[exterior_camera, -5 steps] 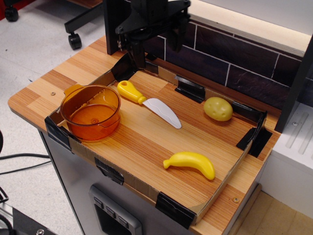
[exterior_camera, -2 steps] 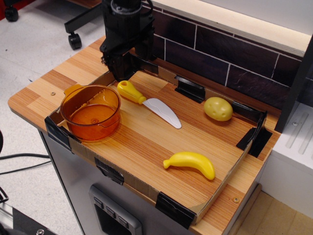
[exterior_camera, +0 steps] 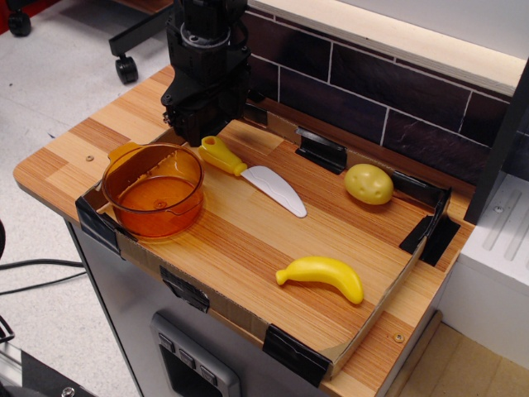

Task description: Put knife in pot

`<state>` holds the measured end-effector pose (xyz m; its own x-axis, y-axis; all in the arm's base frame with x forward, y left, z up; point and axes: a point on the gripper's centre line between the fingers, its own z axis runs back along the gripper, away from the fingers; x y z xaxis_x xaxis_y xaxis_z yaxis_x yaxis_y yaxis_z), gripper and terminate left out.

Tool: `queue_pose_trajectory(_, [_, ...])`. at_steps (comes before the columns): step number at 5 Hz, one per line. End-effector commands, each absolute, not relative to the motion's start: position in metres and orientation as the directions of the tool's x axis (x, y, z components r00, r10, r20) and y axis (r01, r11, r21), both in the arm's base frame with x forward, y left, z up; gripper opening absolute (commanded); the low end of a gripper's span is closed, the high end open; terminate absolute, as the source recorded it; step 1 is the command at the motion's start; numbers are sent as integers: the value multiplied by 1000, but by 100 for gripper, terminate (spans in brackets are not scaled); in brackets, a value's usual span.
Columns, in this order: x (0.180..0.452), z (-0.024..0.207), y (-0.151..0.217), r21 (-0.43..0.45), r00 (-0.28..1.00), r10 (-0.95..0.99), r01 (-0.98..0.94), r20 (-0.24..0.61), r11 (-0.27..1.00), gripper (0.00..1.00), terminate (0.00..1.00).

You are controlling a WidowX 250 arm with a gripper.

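The knife (exterior_camera: 252, 174) lies flat on the wooden board, its bulbous yellow handle at the back left and its curved white-grey blade pointing right and toward the front. The translucent orange pot (exterior_camera: 154, 190) stands empty at the board's left front corner, just left of the handle. My black gripper (exterior_camera: 201, 132) hangs low at the back left, right behind the knife's handle and above the pot's far rim. Its jaws are open. It holds nothing that I can see.
A yellow toy banana (exterior_camera: 321, 275) lies at the front right of the board. A yellow-green potato-like toy (exterior_camera: 369, 184) sits at the back right. A low cardboard rim with black tape (exterior_camera: 293, 351) borders the board. A dark tiled wall (exterior_camera: 372, 91) runs behind.
The gripper has come down and forward-left from high above the back edge to just behind the knife's handle. The knife, pot, banana and potato have not moved.
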<state>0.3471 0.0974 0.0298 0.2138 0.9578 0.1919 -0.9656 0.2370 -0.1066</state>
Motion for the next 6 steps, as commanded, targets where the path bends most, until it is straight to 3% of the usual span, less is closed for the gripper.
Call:
queue_pose_trajectory(1, [345,26,96,-131,238,950,-955,204,267,100,0])
queue_pose_trajectory(2, [344,19,93,-111,251,950,-955,186,275,100,0])
queue_pose_trajectory(3, [345,20,91,-140,267,948,-946,174,292,0,0])
queue_pose_trajectory(6, [356,49,88,-215,232,963,-942,137,258,0,0])
